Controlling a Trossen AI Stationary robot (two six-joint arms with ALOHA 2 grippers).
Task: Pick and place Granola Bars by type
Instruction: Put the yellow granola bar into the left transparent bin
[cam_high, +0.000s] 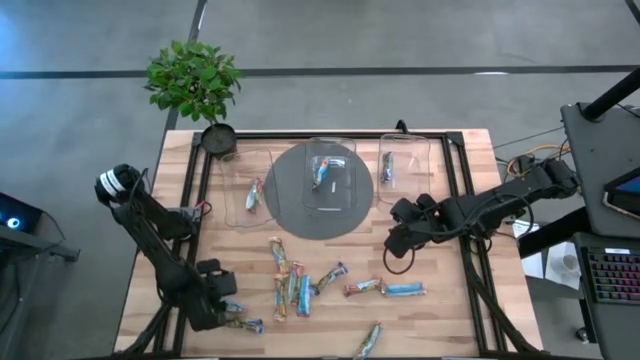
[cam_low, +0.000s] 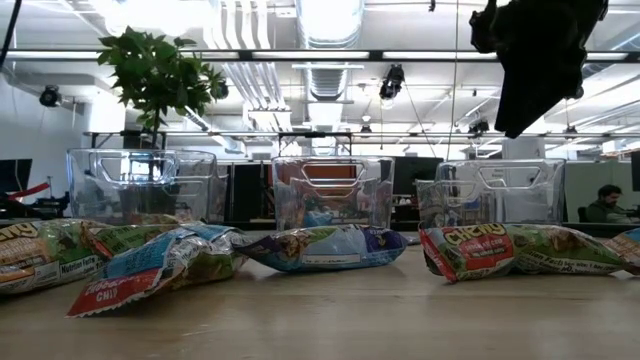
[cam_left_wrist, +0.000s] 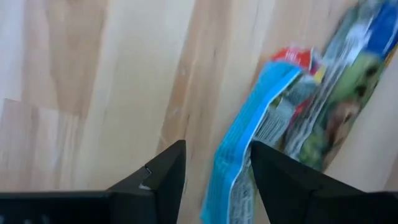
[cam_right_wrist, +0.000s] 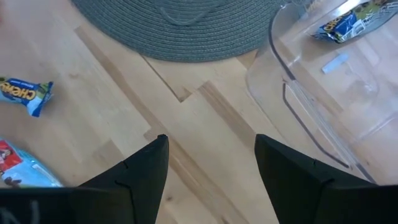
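High view: three clear bins along the desk's far edge each hold one bar, the rest of the granola bars lie loose toward the near edge, the left gripper is low at the near-left corner over a bar, and the right arm waits mid-desk near the right-hand bin. Low view: the wrappers look light, crinkly and slippery, best pinched across the narrow middle. Wrist views: the left fingers stand open astride a blue wrapper end, gripping nothing; the right gripper is open and empty above bare wood.
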